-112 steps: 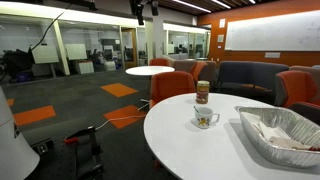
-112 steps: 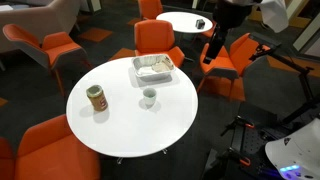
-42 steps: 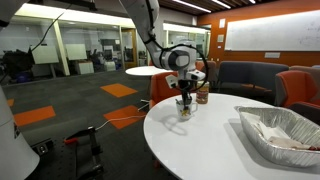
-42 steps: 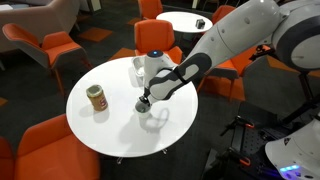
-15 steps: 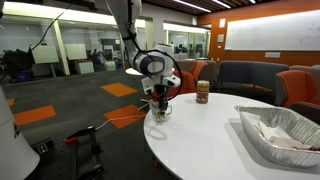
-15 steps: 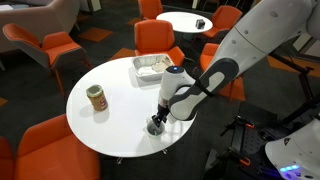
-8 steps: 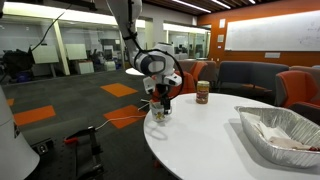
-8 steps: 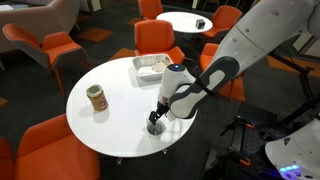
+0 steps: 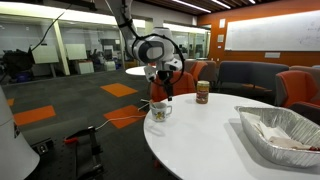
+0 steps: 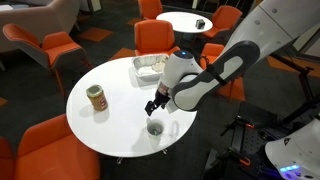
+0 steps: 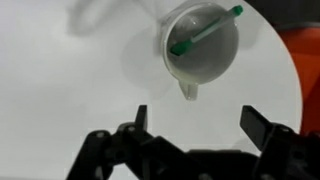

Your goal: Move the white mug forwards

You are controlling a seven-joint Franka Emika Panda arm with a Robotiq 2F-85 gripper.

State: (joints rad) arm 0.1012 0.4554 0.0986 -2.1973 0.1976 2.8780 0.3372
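Note:
The white mug (image 9: 159, 111) stands upright on the round white table (image 9: 215, 145) near its edge; it also shows in the other exterior view (image 10: 155, 130). In the wrist view the white mug (image 11: 200, 45) is seen from above with a green stick lying inside it. My gripper (image 9: 165, 88) hangs above the mug, lifted clear of it, and shows in the other exterior view (image 10: 153, 106) too. In the wrist view the gripper (image 11: 198, 122) is open and empty, its two fingers wide apart below the mug.
A brown jar with a pale lid (image 9: 203, 92) (image 10: 96, 98) stands on the table. A foil tray (image 9: 283, 135) (image 10: 152, 68) sits at the table's other side. Orange chairs (image 10: 48, 148) ring the table. A second round table (image 10: 190, 22) stands behind.
The gripper has let go of the mug and risen above it with its fingers open. The mug stays near the table's edge, where it was carried from beside the jar.

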